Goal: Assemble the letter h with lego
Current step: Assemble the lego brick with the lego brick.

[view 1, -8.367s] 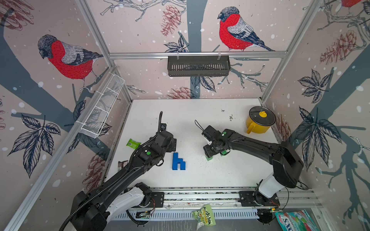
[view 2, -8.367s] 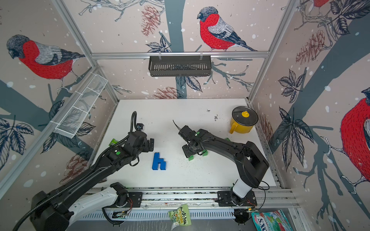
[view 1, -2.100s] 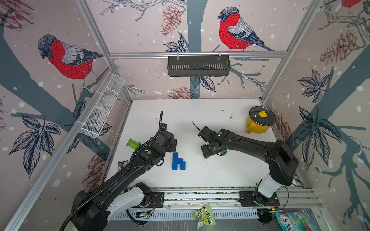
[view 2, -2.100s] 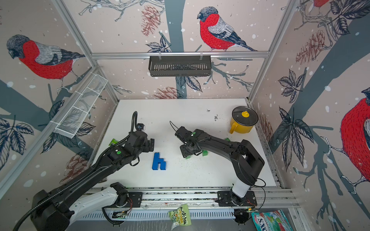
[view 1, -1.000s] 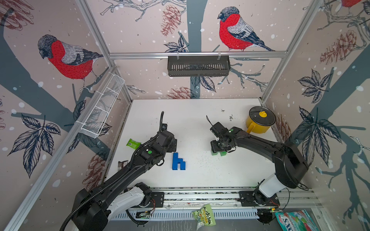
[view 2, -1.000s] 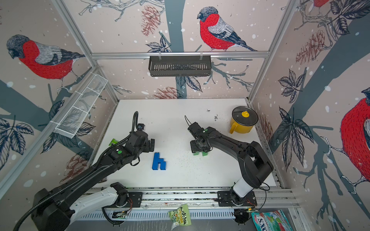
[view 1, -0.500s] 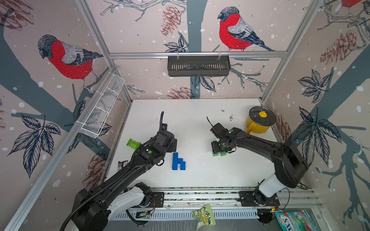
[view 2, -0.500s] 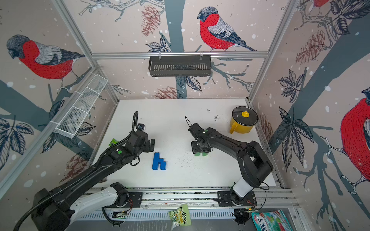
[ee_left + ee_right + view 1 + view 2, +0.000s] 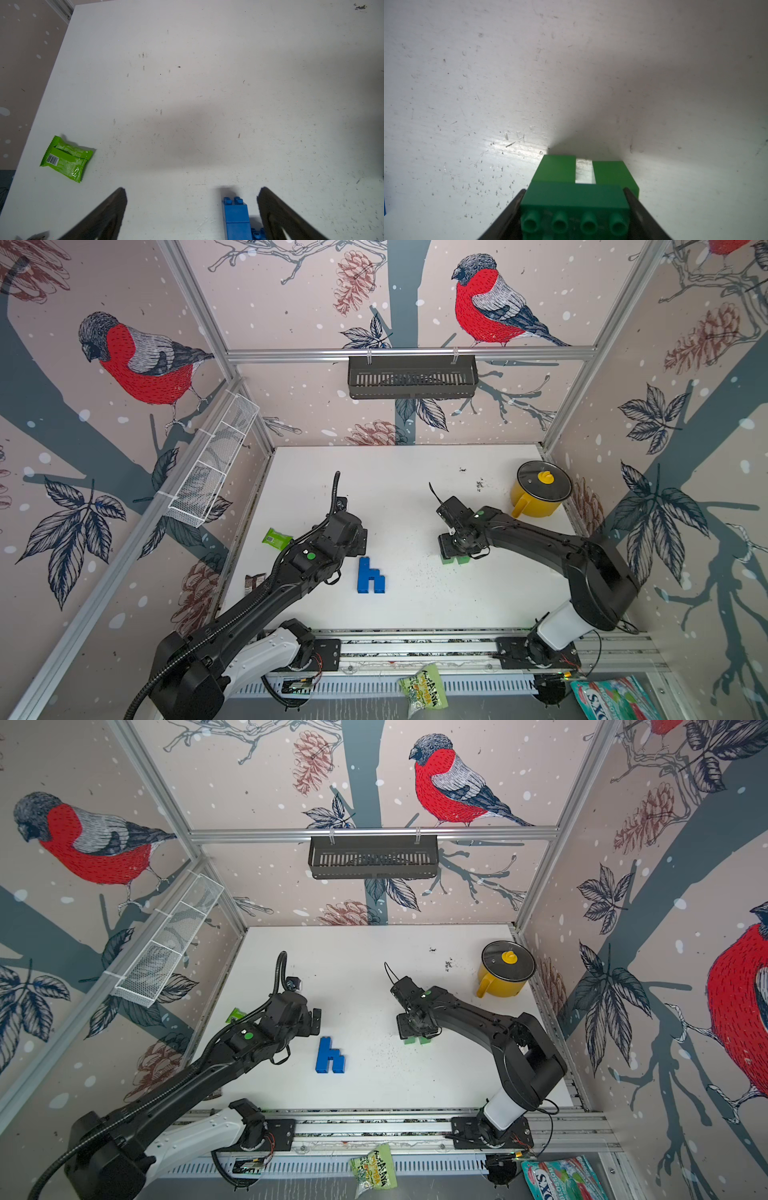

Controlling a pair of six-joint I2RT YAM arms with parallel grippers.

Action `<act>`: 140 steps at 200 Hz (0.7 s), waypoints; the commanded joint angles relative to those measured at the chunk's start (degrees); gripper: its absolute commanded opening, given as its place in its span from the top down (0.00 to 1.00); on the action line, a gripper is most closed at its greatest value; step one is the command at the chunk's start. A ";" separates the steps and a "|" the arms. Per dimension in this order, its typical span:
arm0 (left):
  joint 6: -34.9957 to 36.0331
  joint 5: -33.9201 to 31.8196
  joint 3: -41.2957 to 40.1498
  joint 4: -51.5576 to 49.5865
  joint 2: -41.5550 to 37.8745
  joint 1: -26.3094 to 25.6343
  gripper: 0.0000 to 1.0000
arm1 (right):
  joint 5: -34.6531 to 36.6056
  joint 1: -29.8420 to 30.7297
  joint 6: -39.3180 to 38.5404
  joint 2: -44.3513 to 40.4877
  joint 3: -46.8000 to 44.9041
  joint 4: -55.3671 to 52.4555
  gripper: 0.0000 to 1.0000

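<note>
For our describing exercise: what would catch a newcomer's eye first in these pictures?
The blue lego h lying flat on the white table, near its front middle, just by the open left hand. To its right, the right hand is clamped on a green lego piece with two legs. A yellow pot stands in the far right corner.

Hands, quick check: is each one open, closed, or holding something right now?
Left hand: open, holding nothing.
Right hand: closed on the green lego.
</note>
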 commanded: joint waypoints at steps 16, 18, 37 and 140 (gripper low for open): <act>-0.03 0.01 0.41 -0.20 0.07 0.02 0.02 | -0.34 0.49 1.24 -0.21 -0.16 -1.07 1.00; -0.05 -0.03 0.43 -0.25 0.10 0.00 0.02 | -0.28 0.58 1.29 -0.24 -0.14 -1.13 1.00; -0.03 0.10 0.43 -0.20 0.11 -0.05 0.02 | -0.17 0.92 1.68 -0.58 0.30 -1.74 1.00; -0.08 0.27 0.50 -0.38 -0.10 0.00 0.02 | 0.90 0.77 0.85 -1.26 -0.72 -1.13 1.00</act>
